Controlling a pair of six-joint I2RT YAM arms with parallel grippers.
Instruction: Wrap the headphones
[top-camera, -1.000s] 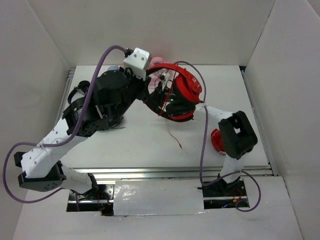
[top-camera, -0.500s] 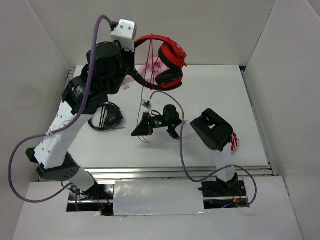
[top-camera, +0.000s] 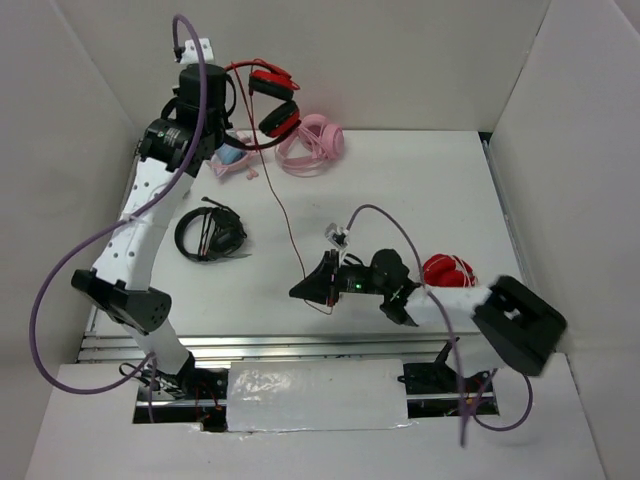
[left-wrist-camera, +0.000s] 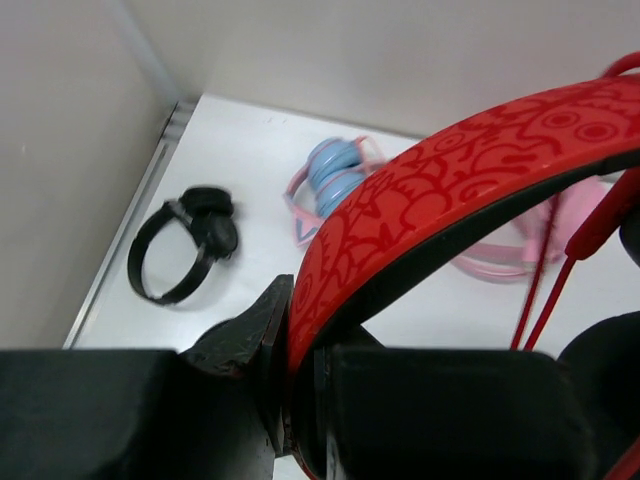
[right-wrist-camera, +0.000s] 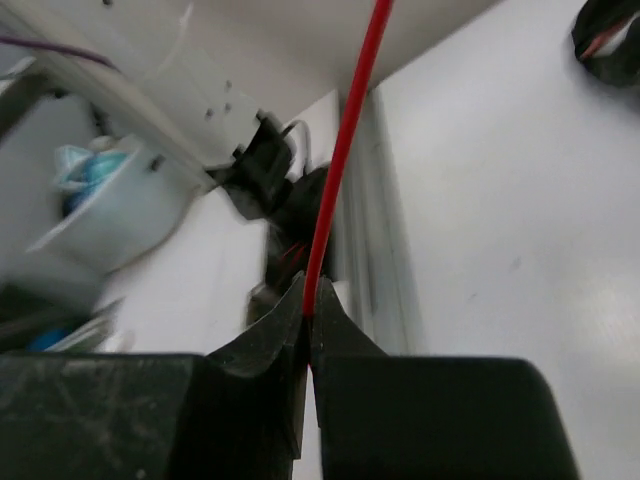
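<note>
The headphones (top-camera: 273, 100), red with black cushions, hang in the air at the back left. My left gripper (top-camera: 226, 92) is shut on their headband, whose red patterned band (left-wrist-camera: 450, 170) sits clamped between the jaws of that gripper (left-wrist-camera: 300, 370). The thin red cable (top-camera: 283, 212) runs down from the ear cups, nearly straight, to my right gripper (top-camera: 298, 291) low over the table's front middle. In the right wrist view that gripper (right-wrist-camera: 308, 305) is shut on the cable (right-wrist-camera: 345, 150). A short cable end trails below it.
Black headphones (top-camera: 210, 235) lie at the left and show in the left wrist view (left-wrist-camera: 185, 240). A pink pair (top-camera: 312, 143) and a blue-pink pair (top-camera: 230, 158) lie at the back. A folded all-red pair (top-camera: 447, 271) lies at the right. White walls enclose three sides.
My left arm has moved the headphones down and to the back left. My right gripper has swung from the middle to the front, drawing the cable out nearly straight.
</note>
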